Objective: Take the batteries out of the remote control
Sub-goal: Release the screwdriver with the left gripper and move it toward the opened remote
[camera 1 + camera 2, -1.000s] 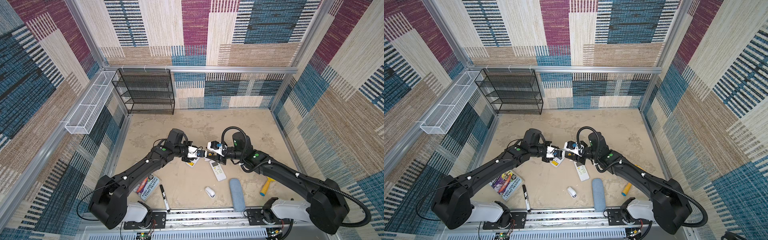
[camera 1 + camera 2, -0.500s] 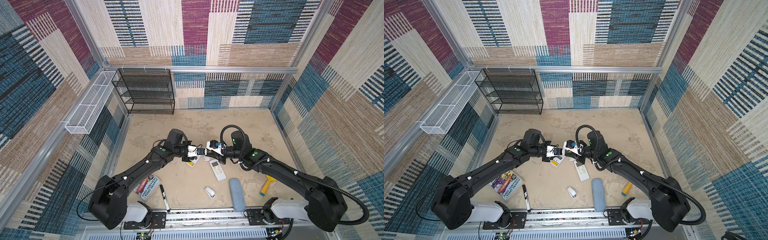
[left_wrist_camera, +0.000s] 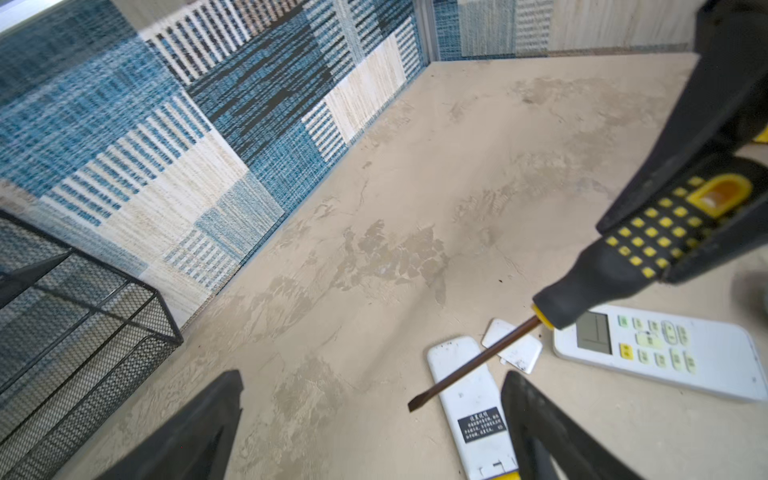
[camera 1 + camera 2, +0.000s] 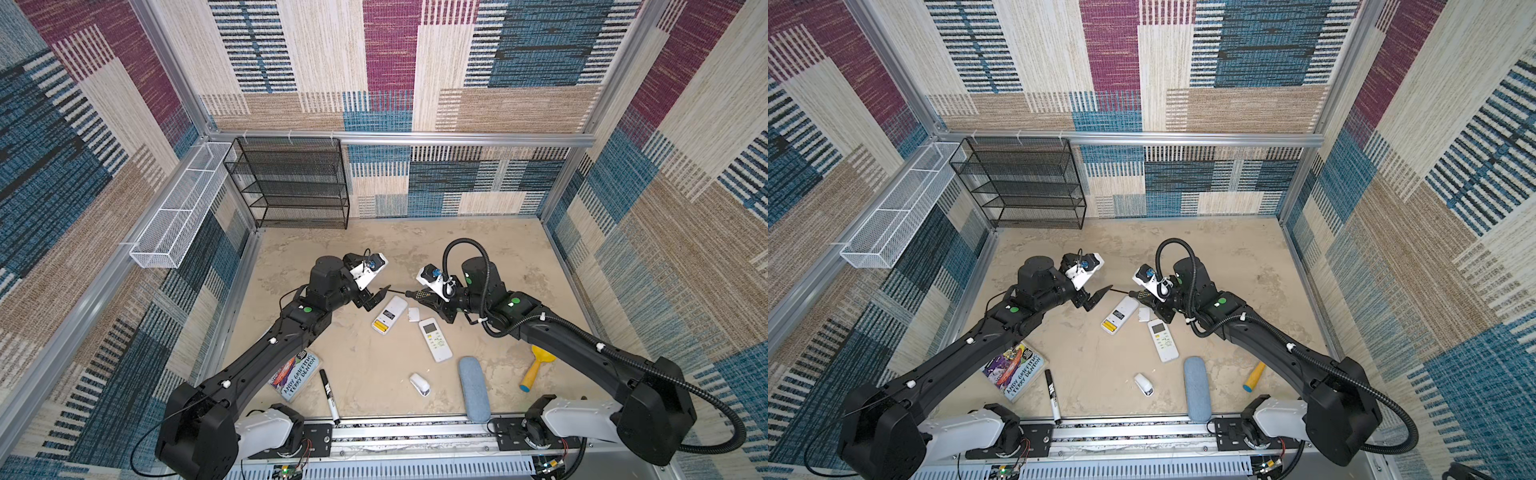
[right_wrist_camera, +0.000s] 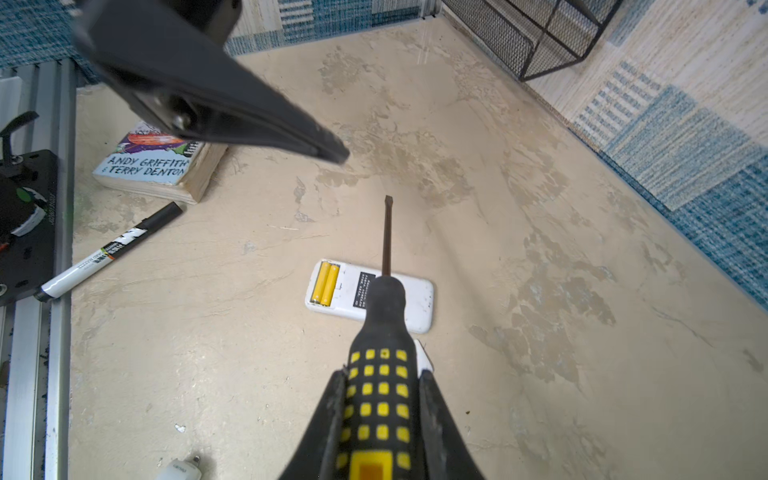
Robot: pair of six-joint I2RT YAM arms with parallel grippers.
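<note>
A white remote control (image 4: 392, 309) (image 4: 1122, 309) (image 5: 417, 297) (image 3: 465, 374) lies face down on the floor. Its end compartment is open, with two yellow batteries (image 4: 381, 326) (image 4: 1110, 327) (image 5: 326, 282) side by side in it. The loose white cover (image 4: 414, 314) (image 3: 513, 347) lies beside it. My right gripper (image 4: 430, 300) (image 4: 1152, 300) (image 5: 382, 374) is shut on a black-and-yellow screwdriver (image 5: 380, 332) (image 3: 648, 237), whose blade hangs above the remote. My left gripper (image 4: 379, 297) (image 4: 1098, 296) (image 3: 370, 415) is open and empty, just left of the remote, facing the blade tip.
A second white remote (image 4: 434, 339) (image 4: 1163, 339) lies face up next to the cover. Near the front are a book (image 4: 296, 375), a black marker (image 4: 329, 395), a small white object (image 4: 419, 384), a grey-blue case (image 4: 473, 388) and a yellow scraper (image 4: 536, 365). A black wire rack (image 4: 291, 183) stands at the back left.
My left gripper has risen and drawn back left, away from the remote. The right gripper with the screwdriver has stayed at about the same height. The remote has stayed put.
</note>
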